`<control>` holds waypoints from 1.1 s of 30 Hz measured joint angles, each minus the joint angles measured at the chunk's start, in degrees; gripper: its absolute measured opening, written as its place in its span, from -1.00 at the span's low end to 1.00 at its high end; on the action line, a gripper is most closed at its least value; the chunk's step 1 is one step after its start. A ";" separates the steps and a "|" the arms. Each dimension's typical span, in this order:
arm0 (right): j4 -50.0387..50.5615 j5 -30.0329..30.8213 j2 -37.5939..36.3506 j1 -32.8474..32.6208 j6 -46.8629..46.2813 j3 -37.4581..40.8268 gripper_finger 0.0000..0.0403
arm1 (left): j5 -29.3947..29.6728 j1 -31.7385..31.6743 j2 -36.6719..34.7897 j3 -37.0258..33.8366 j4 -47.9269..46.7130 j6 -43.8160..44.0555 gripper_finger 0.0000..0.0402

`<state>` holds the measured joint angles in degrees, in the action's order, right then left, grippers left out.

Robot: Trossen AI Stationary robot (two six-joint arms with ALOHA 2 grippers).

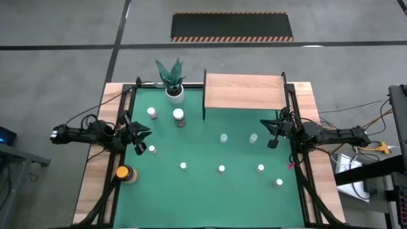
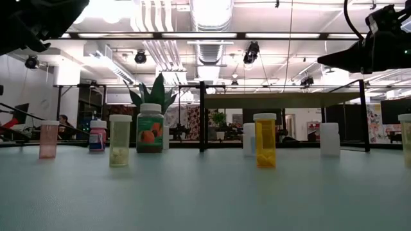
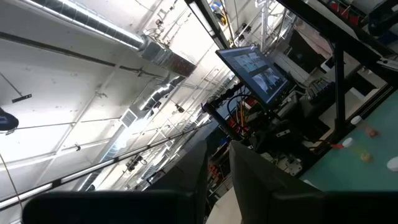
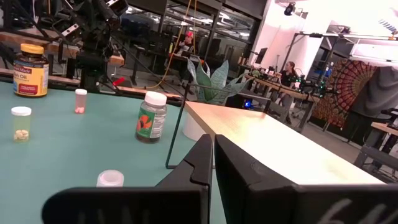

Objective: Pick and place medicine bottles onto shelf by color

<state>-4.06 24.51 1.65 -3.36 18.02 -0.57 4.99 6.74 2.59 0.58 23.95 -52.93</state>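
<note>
Nothing is picked yet. The left pincer (image 1: 141, 135) hangs above the left side of the green mat (image 1: 210, 191), nearly shut and grasping nothing; the right pincer (image 1: 275, 131) hangs at the right side, just in front of the shelf (image 1: 243, 91), clenched and also empty. The shelf top is bare. The medicine bottles stand scattered on the mat: a pink bottle (image 1: 152, 149) just beside the left pincer, another pink one (image 1: 152, 113) farther back, a dark bottle with an orange label (image 1: 179, 117) near the plant pot (image 1: 175, 93), two pale bottles (image 1: 224, 138) in the middle, a row of small white-capped ones (image 1: 221, 169) toward the front, and the large amber bottle (image 1: 126, 173) at the front left.

To do this step well, the left pincer should probably open first, then descend straight over the near pink bottle and close on its body below the cap, so the bottle stays upright.

For room: the middle of the bench is open, and the bottles stand well apart, so a descent should not knock a neighbour. The risk is likely at the back, where the thin black legs of the shelf (image 4: 176, 127) and the plant stand close to the carrying path. The black frame along both bench edges (image 1: 127, 108) also limits side movement.
</note>
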 joint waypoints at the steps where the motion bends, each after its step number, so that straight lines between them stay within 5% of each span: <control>1: 0.01 0.02 0.00 0.00 0.00 0.00 -0.95 | -0.02 0.01 0.01 -0.02 0.00 0.00 -0.74; 8: -0.04 -0.30 0.00 0.00 -2.24 0.00 -0.95 | -0.22 0.01 0.04 -0.01 1.64 1.75 -0.74; 15: -1.93 -2.00 -0.01 0.00 -33.21 0.01 -0.95 | -6.18 0.06 0.00 0.00 6.88 38.33 -0.74; 24: -2.20 -2.01 0.00 0.00 -28.46 -0.01 -0.95 | -6.29 0.04 0.02 0.00 10.43 42.84 -0.74; 33: -4.57 -2.01 0.02 0.00 -21.41 -0.01 -0.95 | -6.06 0.03 1.44 0.50 13.63 59.49 -0.74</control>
<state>-8.63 22.50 1.67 -3.36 -3.38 -0.58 -1.06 6.77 4.03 1.07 37.58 6.56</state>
